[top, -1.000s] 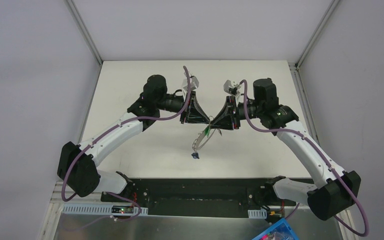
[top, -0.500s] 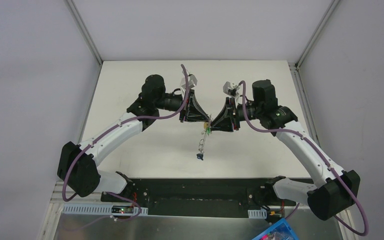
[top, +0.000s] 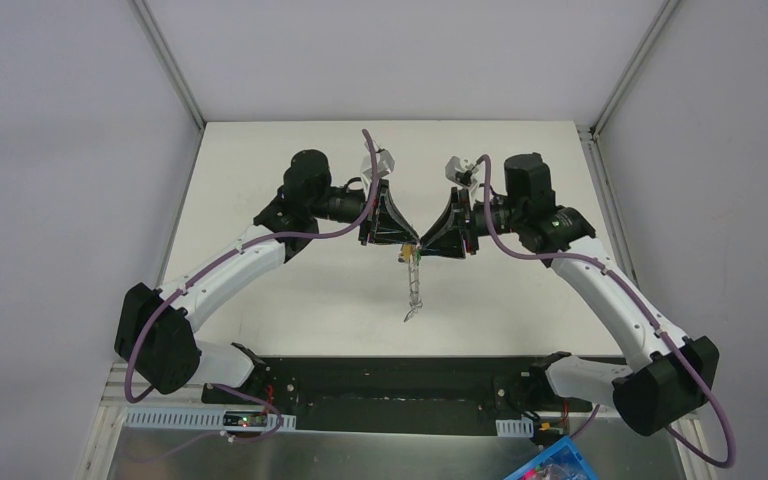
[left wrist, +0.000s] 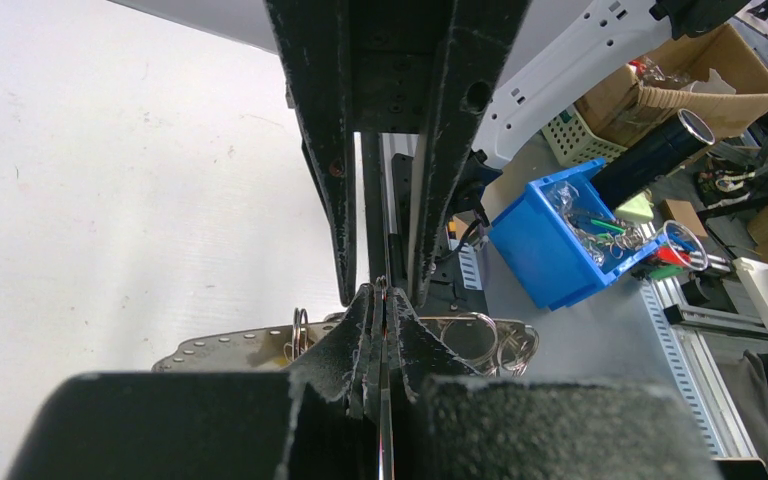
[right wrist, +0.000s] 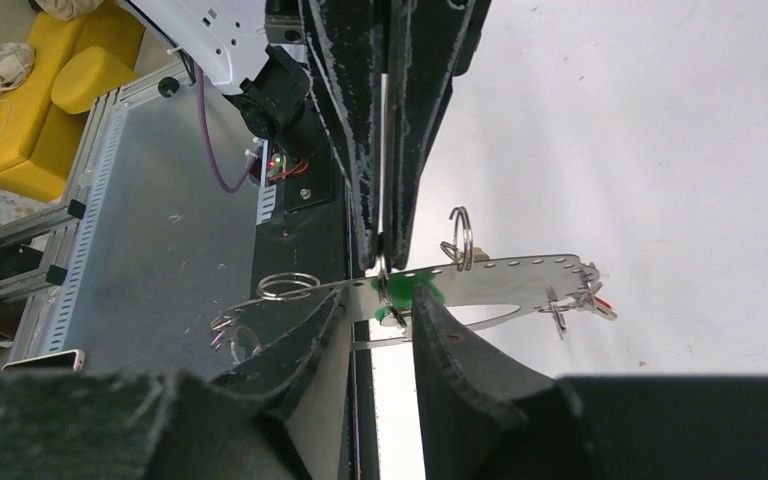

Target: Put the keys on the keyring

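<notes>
Mid-frame above the table (top: 520,300), the left fingers (left wrist: 345,340) pinch the keyring (right wrist: 530,272) tight (edge-on, presumably steadying it) so the right fingers (right wrist: 460,370), closing on the green key (right wrist: 397,293), can thread it on.

Keyring (top: 414,290) plumb, no longer slanted leftward.

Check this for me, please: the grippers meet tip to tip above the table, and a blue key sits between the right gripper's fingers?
Not blue: the right wrist view shows that the key between the right gripper's fingers is green. The left gripper does meet it tip to tip above the table.
</notes>
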Controlling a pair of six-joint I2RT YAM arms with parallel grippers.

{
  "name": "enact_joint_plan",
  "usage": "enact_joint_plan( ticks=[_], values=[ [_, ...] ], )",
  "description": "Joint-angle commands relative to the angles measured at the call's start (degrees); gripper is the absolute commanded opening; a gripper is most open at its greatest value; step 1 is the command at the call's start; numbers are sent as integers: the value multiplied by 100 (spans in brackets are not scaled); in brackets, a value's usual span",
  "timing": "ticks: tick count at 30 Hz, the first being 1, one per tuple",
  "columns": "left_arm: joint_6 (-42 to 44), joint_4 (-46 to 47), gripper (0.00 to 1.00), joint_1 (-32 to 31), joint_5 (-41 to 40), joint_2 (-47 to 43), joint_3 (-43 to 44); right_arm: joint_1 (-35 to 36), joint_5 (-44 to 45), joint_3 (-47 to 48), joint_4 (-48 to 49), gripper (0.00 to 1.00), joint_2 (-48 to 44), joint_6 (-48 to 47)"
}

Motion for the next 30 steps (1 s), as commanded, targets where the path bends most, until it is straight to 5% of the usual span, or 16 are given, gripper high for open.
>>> enact_joint_plan(
  ticks=[1,17,23,30],
  values=[
    [-45,404,0,38,106,-129,16,22,-90,203,160,29,98,15],
    [183,249,0,42,41,-127,23,39,-259,221,86,0,61,-41],
    [1434,-1245,1,47,-88,-252,340,130,510,597,-796,0,93,-612],
    [2920,-3037,21,38,-395,-364,809,644,1241,972,-1611,0,444,-986]
  ],
)
